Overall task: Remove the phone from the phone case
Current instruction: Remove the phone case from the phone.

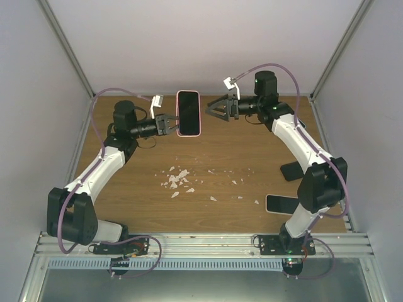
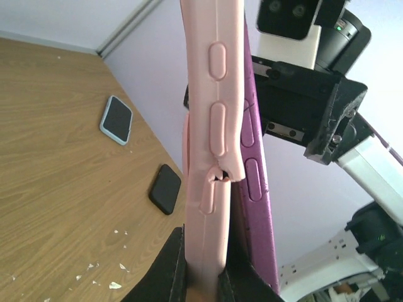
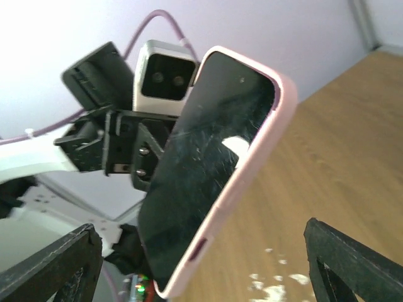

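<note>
The phone (image 1: 188,112), black screen up, sits in a pink case (image 1: 198,114) and is held in the air above the far middle of the table. My left gripper (image 1: 169,124) is shut on the case's left long edge. In the left wrist view the fingers (image 2: 165,270) pinch the pink case (image 2: 211,113), which is torn by its side buttons and peeled off the purple phone edge (image 2: 255,189). My right gripper (image 1: 214,108) is open, just right of the phone and not touching it. In the right wrist view the phone (image 3: 195,170) lies between the spread fingertips (image 3: 352,258).
A black phone (image 1: 293,170) and a light-rimmed phone (image 1: 280,203) lie on the table (image 1: 126,207) at the right; both show in the left wrist view (image 2: 165,189), (image 2: 117,119). White scraps (image 1: 179,179) litter the table's middle. Walls enclose the table's sides and back.
</note>
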